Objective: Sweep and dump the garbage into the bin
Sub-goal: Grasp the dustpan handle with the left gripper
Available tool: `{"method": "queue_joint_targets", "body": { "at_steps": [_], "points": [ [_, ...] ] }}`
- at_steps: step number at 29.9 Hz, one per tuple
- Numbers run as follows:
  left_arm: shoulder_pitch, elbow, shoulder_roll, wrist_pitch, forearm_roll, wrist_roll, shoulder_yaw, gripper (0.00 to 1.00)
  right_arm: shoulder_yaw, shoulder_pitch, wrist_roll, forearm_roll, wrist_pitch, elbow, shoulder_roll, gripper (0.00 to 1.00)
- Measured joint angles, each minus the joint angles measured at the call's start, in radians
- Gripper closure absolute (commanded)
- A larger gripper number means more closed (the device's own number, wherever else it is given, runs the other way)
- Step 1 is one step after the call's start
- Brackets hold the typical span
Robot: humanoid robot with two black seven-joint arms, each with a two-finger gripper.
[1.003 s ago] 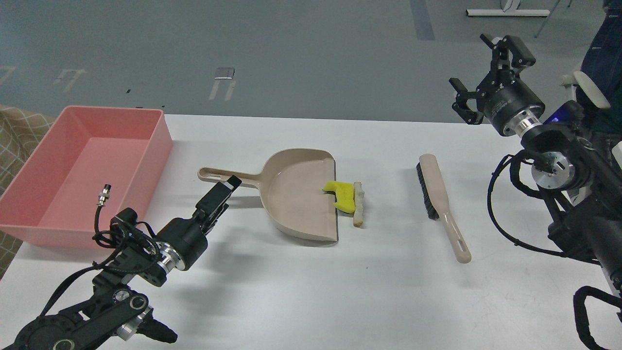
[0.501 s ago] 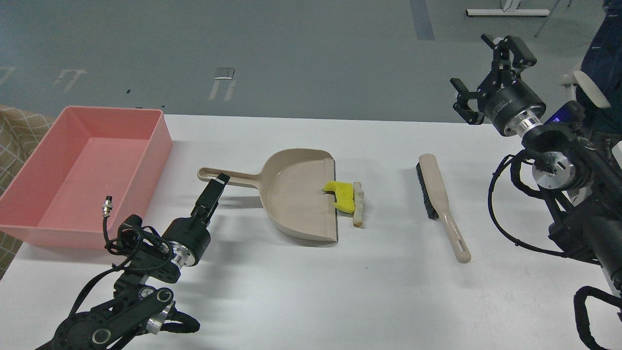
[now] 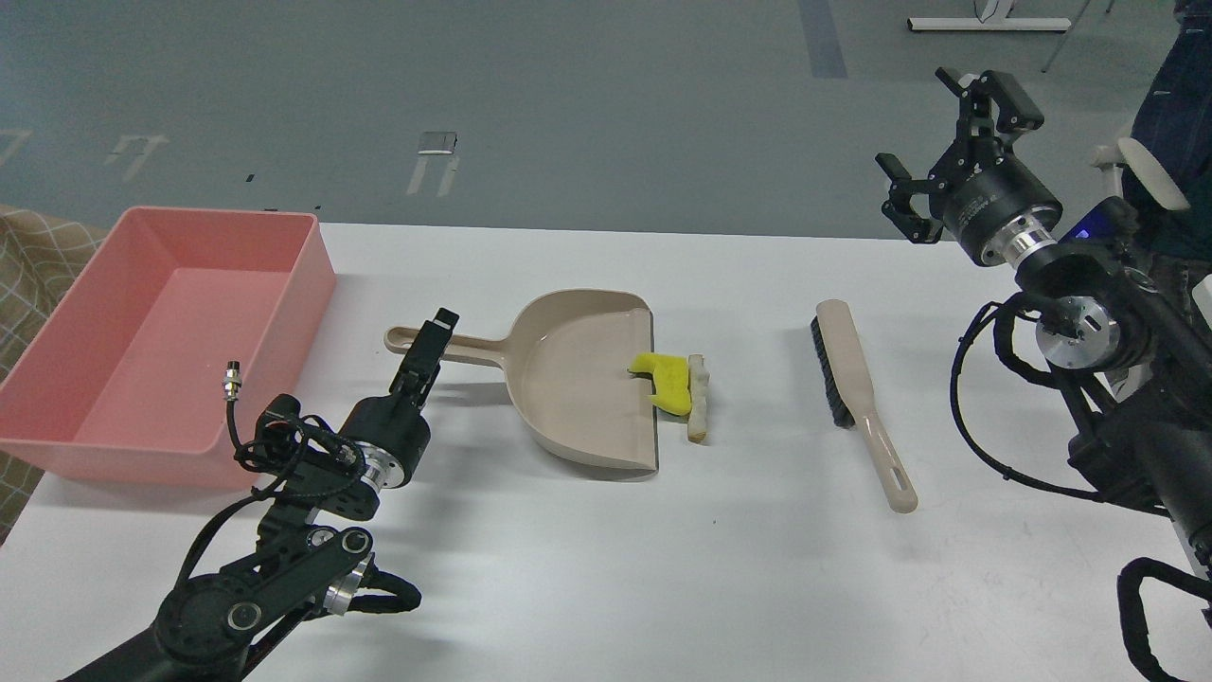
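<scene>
The yellow foam chunk (image 3: 666, 379) lies at the open lip of the beige dustpan (image 3: 578, 379), partly on it. The off-white stick (image 3: 698, 396) lies on the table right beside the chunk. The pink bin (image 3: 317, 275) stands at the table's far left and looks empty. My left gripper (image 3: 433, 333) is at the dustpan's long handle (image 3: 473, 352), its fingers seen edge-on, so I cannot tell whether they are apart or gripping. My right gripper (image 3: 947, 142) is open and empty, raised above the table's far right edge.
A beige hand brush (image 3: 857, 398) with black bristles lies on the white table (image 3: 663, 568) right of the garbage, handle toward me. A checked cloth (image 3: 28, 265) shows behind the bin. A person's leg (image 3: 1174, 123) is at the far right.
My left arm has moved forward and to the right; its gripper swung from below the dustpan handle to over it. The right arm, garbage, dustpan and brush have not moved.
</scene>
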Motion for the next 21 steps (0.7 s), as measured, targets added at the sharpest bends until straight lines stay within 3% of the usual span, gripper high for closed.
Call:
{"method": "queue_joint_targets", "body": {
  "at_steps": [7, 16, 21],
  "points": [
    [-0.013, 0.022, -0.006, 0.001, -0.007, 0.0, 0.0, 0.19, 0.0, 0.007, 0.0, 0.0, 0.0, 0.001, -0.001, 0.0],
    [-0.021, 0.042, -0.012, -0.003, -0.01, 0.0, -0.003, 0.26, 0.0, 0.009, 0.0, -0.001, -0.001, 0.001, -0.002, 0.0],
    [-0.03, 0.07, -0.031, -0.006, -0.018, 0.003, 0.001, 0.41, 0.0, 0.009, 0.0, -0.001, -0.001, 0.001, -0.002, 0.0]
  ]
}}
